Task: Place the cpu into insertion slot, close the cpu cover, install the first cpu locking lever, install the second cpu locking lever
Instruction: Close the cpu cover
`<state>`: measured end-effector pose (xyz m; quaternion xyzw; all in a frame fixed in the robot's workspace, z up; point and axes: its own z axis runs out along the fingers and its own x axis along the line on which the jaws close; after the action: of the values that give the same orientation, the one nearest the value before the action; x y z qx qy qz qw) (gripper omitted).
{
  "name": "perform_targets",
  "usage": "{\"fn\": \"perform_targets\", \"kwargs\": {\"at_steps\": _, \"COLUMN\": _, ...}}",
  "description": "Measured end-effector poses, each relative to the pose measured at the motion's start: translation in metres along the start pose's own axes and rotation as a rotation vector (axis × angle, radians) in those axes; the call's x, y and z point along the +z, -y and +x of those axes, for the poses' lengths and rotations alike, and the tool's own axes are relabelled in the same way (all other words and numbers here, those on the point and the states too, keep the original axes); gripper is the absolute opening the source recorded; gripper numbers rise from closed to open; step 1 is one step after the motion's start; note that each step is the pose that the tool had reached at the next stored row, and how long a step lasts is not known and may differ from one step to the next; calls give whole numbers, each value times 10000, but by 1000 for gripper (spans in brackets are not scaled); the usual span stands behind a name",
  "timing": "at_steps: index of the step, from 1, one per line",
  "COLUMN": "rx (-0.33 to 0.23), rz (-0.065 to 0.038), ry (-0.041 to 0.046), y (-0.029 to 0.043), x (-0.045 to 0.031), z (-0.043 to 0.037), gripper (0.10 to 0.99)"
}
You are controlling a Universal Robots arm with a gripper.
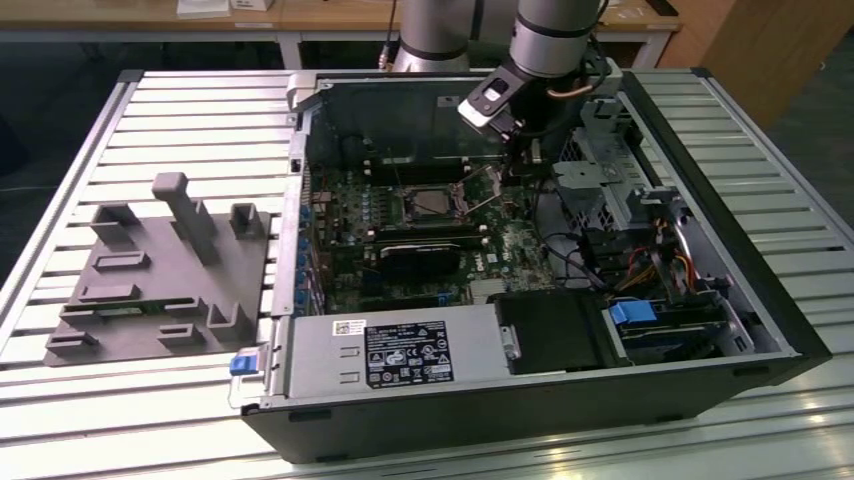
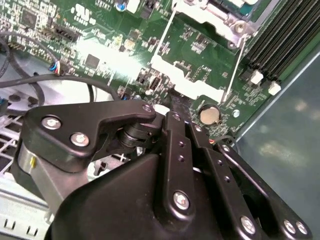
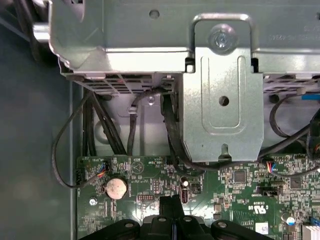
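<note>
Where the open PC case [image 1: 534, 420] comes nearest the exterior camera, the grey power-supply box [image 1: 387, 355] lies along its near wall. The black rounded block [image 1: 561, 330] sits just beside it, on the exterior view's right. Case lies on a slatted metal surface [image 1: 200, 100]. A grey moulded fixture [image 1: 160, 280] sits on the slats to the exterior view's left, apart from the case.

Further in is the green circuit board [image 1: 347, 225], with the insertion slot [image 1: 430, 203] mid-board: light grey centre, darker rim. Can't tell whether the cpu is seated.

Gripper [image 1: 530, 152] hangs low over the board, just past the slot toward the exterior view's right. Jaws look pinched together in both wrist views, nothing visible between them.

Second wrist view: cpu cover [image 2: 190, 82] looks tilted up off the slot, board showing through its window. Its free edge is close to the gripper's tip; contact can't be confirmed.

First wrist view: coin cell [image 3: 116, 188] on the board near the tip. Beyond the board edge is a grey sheet-metal bracket [image 3: 222, 100], with black cables [image 3: 100, 125] running beneath it.

Farthest back, the arm [image 1: 547, 40] rises past the case's far wall.
</note>
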<state>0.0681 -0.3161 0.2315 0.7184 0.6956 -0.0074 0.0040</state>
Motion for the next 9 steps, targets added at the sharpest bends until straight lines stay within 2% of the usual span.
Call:
{"fn": "perform_targets", "kwargs": {"at_steps": 2, "rx": -4, "rz": 220, "ry": 7, "y": -4, "x": 2, "z": 1, "gripper": 102}}
{"fn": "perform_targets", "kwargs": {"at_steps": 4, "rx": -6, "rz": 352, "ry": 10, "y": -5, "x": 3, "z": 1, "gripper": 102}}
{"fn": "perform_targets", "kwargs": {"at_steps": 5, "rx": -7, "rz": 387, "ry": 13, "y": -5, "x": 3, "z": 1, "gripper": 102}}
{"fn": "perform_targets", "kwargs": {"at_steps": 9, "rx": -6, "rz": 390, "ry": 13, "y": -5, "x": 3, "z": 0, "gripper": 102}}
